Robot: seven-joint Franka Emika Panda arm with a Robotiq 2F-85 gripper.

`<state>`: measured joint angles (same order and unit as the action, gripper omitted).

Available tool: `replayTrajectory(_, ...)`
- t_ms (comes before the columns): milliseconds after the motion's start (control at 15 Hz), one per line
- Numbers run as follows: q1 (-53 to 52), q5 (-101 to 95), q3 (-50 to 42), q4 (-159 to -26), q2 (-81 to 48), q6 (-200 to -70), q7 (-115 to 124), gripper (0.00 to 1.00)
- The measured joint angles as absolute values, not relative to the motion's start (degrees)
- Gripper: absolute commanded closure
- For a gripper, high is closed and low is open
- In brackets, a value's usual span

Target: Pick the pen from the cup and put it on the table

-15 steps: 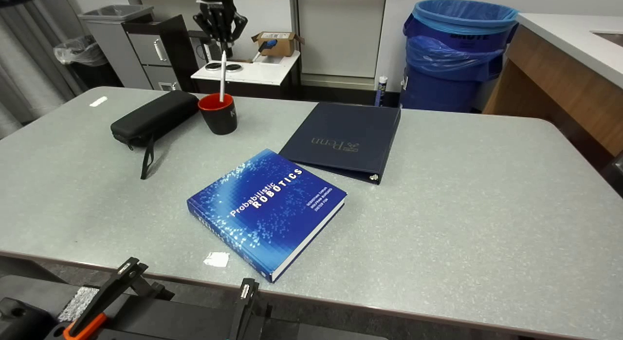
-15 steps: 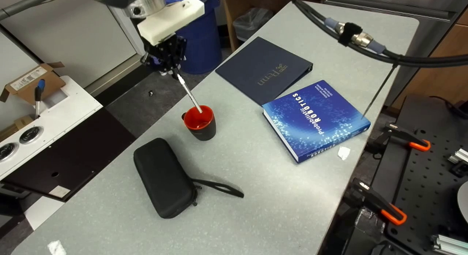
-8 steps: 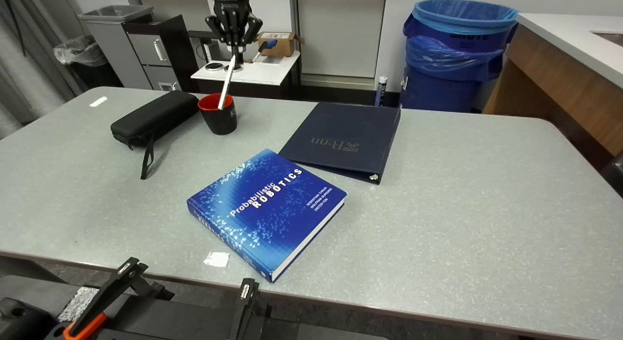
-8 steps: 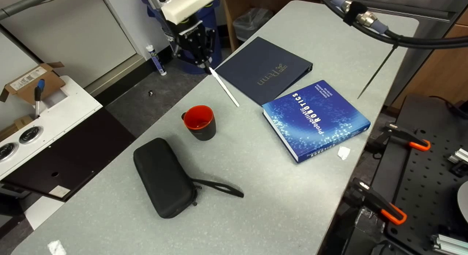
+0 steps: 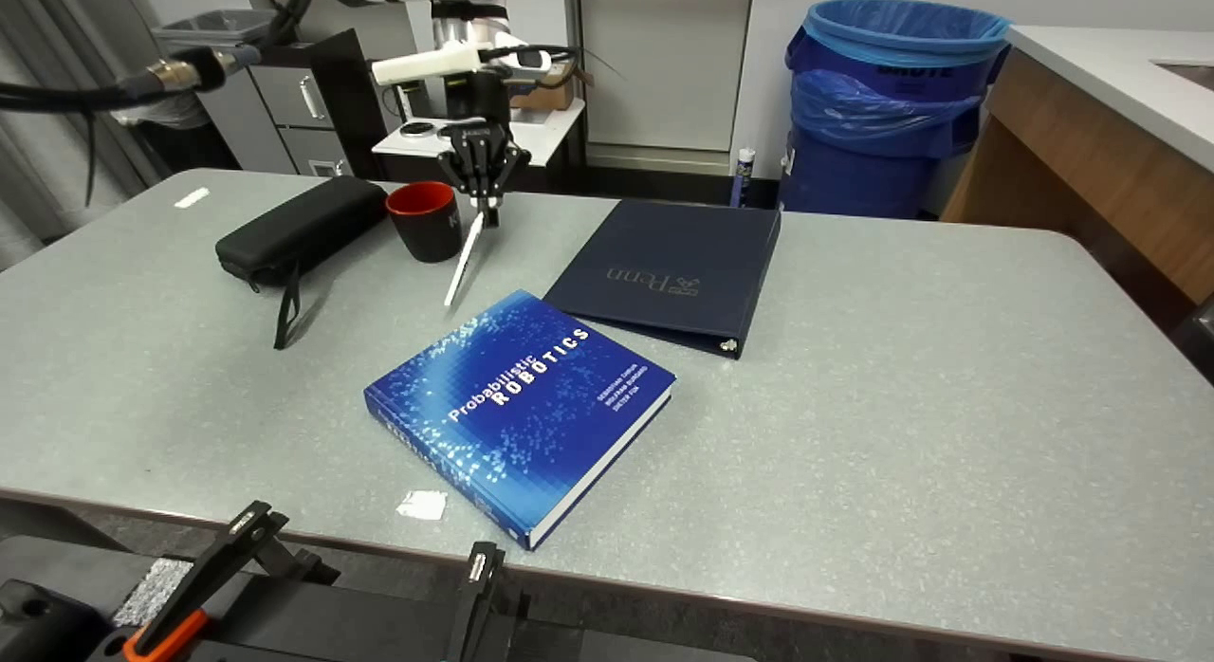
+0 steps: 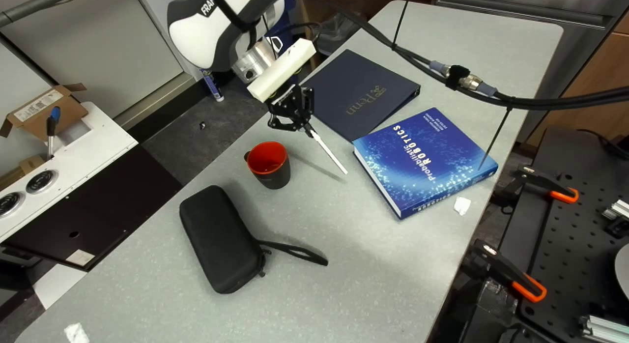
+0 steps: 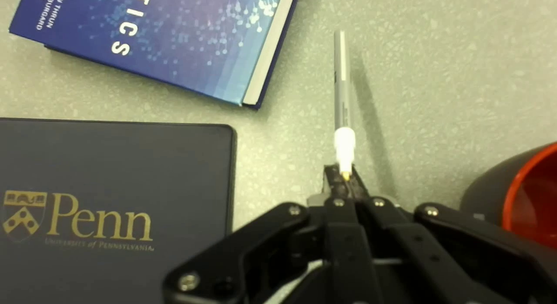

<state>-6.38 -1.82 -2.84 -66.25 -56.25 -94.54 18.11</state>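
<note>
The pen, thin with a grey-silver body and a white end, shows in both exterior views (image 5: 463,266) (image 6: 331,155) and in the wrist view (image 7: 342,90). My gripper (image 5: 487,210) (image 6: 308,129) (image 7: 346,182) is shut on the pen's white tip end. The pen slants down from the fingers, its far end close above the table (image 5: 854,453) (image 6: 373,294), with its shadow beside it. The black cup with red inside (image 5: 429,237) (image 6: 276,179) (image 7: 487,186) stands upright beside the gripper, apart from the pen. No pen shows in it.
A blue book (image 5: 522,406) (image 6: 425,161) (image 7: 174,42) lies near the pen's far end. A dark Penn binder (image 5: 669,268) (image 6: 361,92) (image 7: 113,173) lies beside the gripper. A black case with a strap (image 5: 303,228) (image 6: 221,240) lies past the cup. Arm cables (image 6: 363,26) hang overhead.
My gripper has carried the pen from above the cup sideways, away from the cup, and down toward the table near the book. The cup, book, binder and case have not moved.
</note>
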Motion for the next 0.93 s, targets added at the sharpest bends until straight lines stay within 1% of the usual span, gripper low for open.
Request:
replayTrajectory(533, -7.1, -2.3, -6.3, -56.6, -62.5, -94.7, 30.3, 1.00)
replayTrajectory(600, -7.2, -2.3, -6.6, -55.5, -63.1, -94.7, 31.6, 0.80)
replayTrajectory(667, -7.3, -2.3, -6.9, -54.4, -63.8, -94.7, 32.9, 0.71)
replayTrajectory(733, -7.3, -2.3, -7.2, -53.4, -64.5, -94.7, 34.0, 0.66)
replayTrajectory(933, -7.3, -2.3, -7.9, -50.9, -66.2, -94.7, 36.6, 0.43)
